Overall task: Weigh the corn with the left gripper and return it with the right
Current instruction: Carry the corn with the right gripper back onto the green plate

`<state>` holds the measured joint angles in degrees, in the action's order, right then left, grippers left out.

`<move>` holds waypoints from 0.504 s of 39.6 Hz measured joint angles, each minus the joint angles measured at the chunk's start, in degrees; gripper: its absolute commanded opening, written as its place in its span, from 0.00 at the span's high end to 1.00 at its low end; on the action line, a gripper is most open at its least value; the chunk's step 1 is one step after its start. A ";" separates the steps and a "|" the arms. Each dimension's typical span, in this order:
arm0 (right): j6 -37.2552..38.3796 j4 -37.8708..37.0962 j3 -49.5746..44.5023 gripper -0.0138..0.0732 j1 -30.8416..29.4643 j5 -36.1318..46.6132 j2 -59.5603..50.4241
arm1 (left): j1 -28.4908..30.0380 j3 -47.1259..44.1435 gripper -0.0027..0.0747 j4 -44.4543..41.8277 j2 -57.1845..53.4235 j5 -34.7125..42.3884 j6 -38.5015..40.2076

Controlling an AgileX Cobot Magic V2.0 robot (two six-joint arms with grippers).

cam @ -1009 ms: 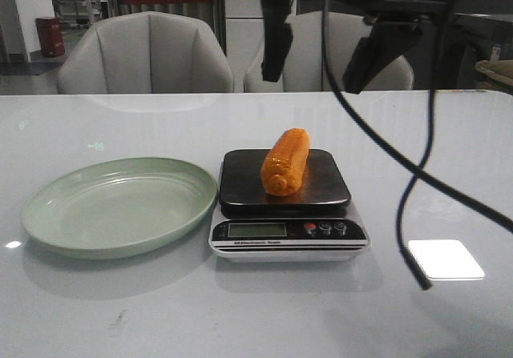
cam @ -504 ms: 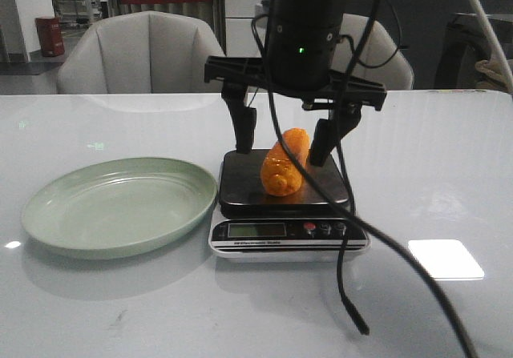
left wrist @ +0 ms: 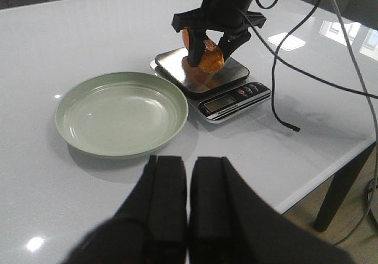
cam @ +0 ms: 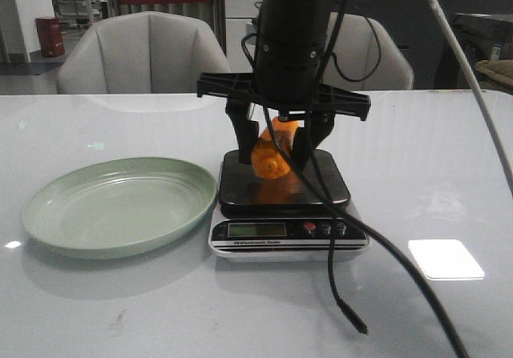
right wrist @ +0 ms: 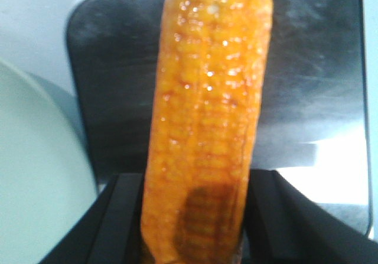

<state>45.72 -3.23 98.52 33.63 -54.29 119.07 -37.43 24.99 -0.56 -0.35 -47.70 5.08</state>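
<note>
The orange-yellow corn (cam: 271, 151) is held between the fingers of my right gripper (cam: 274, 151), lifted a little above the scale's dark platform (cam: 321, 183). In the right wrist view the corn (right wrist: 207, 116) fills the middle, with a black finger (right wrist: 121, 217) pressed on each side. The left wrist view shows the corn (left wrist: 208, 56) in the right gripper (left wrist: 208, 54) over the scale (left wrist: 227, 95). My left gripper (left wrist: 189, 175) is shut and empty, held above the table's near part, well back from the green plate (left wrist: 121, 113).
The pale green plate (cam: 120, 206) lies left of the scale (cam: 288, 231). A black cable (cam: 353, 246) hangs from the right arm down past the scale's right side. Two grey chairs (cam: 144, 54) stand behind the table. The table's edge (left wrist: 331, 157) shows in the left wrist view.
My right gripper came down over the scale, closed on the corn and has lifted it slightly off the platform.
</note>
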 measured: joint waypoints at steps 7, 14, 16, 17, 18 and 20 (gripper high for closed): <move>-0.22 -0.22 2.48 0.63 4.32 0.28 0.00 | 0.00 0.00 0.82 0.00 0.00 0.00 0.00; -0.34 -0.22 2.58 0.63 10.32 6.42 0.28 | 0.00 0.00 0.82 0.00 0.00 0.00 0.00; -0.46 -0.22 2.58 0.63 12.13 9.61 0.53 | 0.00 0.00 0.82 0.00 0.00 0.00 0.00; -0.46 -0.22 2.58 0.63 12.52 10.39 0.71 | 0.00 0.00 0.82 0.00 0.00 0.00 0.00; -0.46 -0.22 2.58 0.62 13.25 11.84 0.95 | 0.00 0.00 0.82 0.00 0.00 0.00 0.00; -0.46 -0.11 2.58 0.62 14.34 14.00 1.55 | 0.00 0.00 0.82 0.00 0.00 0.00 0.00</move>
<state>45.26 -3.34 101.10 47.97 -40.29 120.62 -37.43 24.99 -0.56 -0.35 -47.70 5.08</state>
